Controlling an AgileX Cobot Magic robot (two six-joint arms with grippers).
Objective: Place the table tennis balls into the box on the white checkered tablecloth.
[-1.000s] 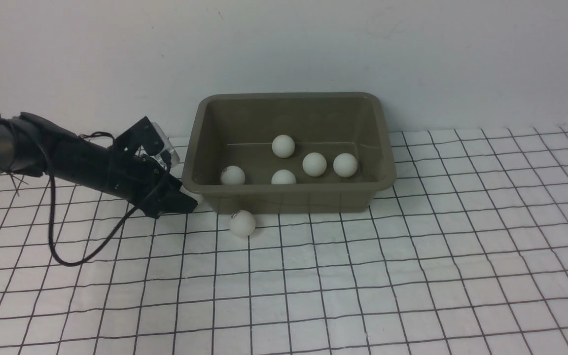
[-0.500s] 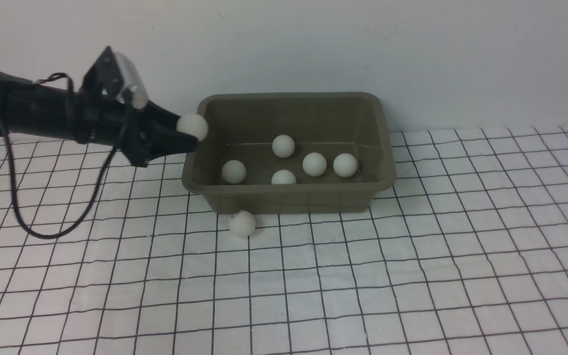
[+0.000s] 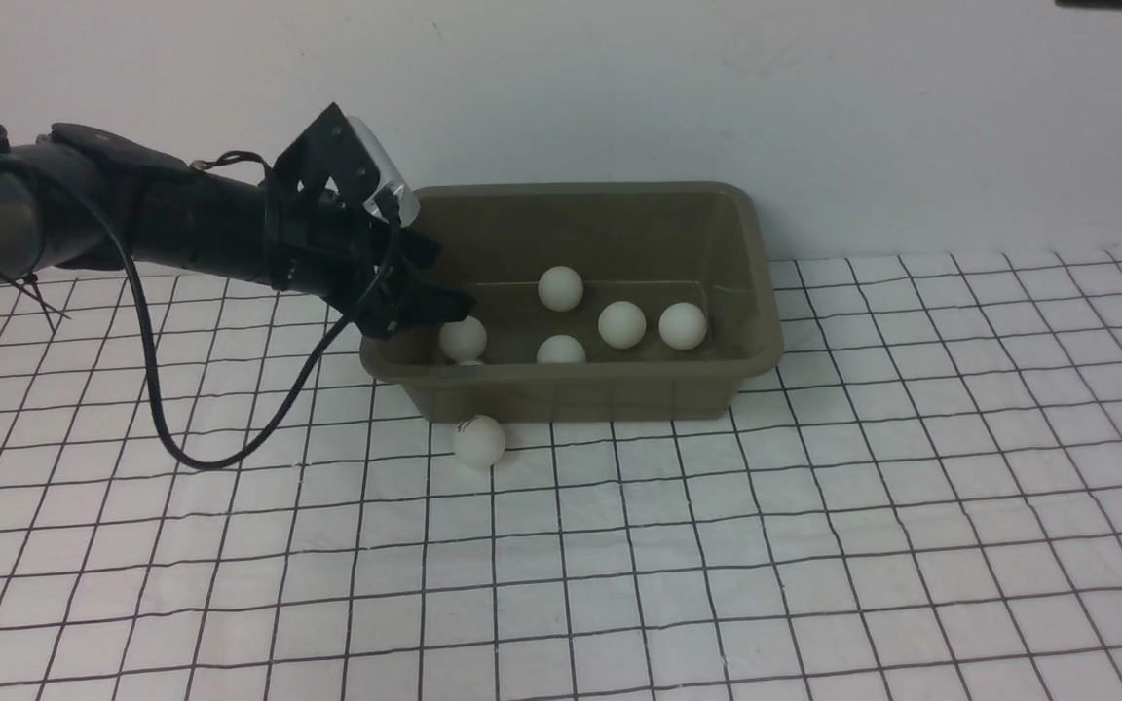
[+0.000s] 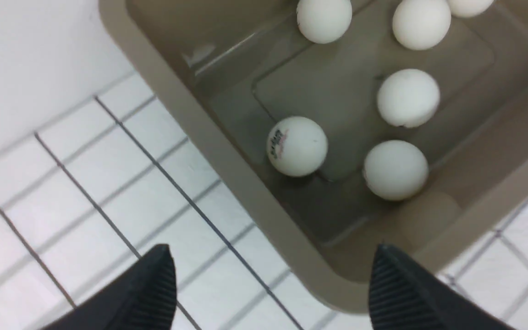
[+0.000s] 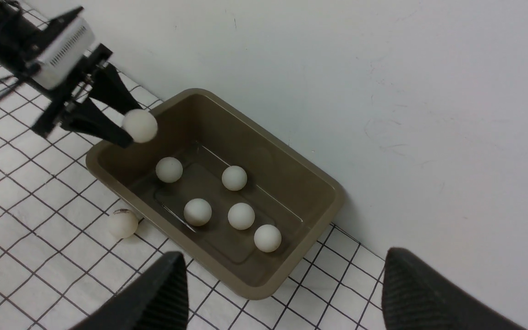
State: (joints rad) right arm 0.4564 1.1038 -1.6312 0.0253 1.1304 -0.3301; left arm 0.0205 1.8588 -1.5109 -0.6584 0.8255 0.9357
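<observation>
The olive-grey box (image 3: 571, 187) stands on the white checkered tablecloth (image 3: 814, 535) against the wall. Several table tennis balls (image 3: 620, 324) lie on its floor. One more ball (image 3: 478, 440) rests on the cloth a little in front of the box's front wall. My left gripper (image 3: 449, 282) hovers over the box's left end, open, with nothing between its fingers (image 4: 154, 284). Below it a ball with a printed mark (image 4: 297, 145) lies by the box wall (image 4: 227, 151). The right wrist view shows a ball (image 5: 140, 125) just off the left fingertips. My right gripper (image 5: 284, 254) hangs high, open and empty.
A white wall (image 3: 814, 97) rises directly behind the box. The left arm's black cable (image 3: 230, 458) loops down to the cloth left of the box.
My left gripper rose from the cloth beside the box with a ball, swung right over the box's left end and opened, and the ball left its fingers.
</observation>
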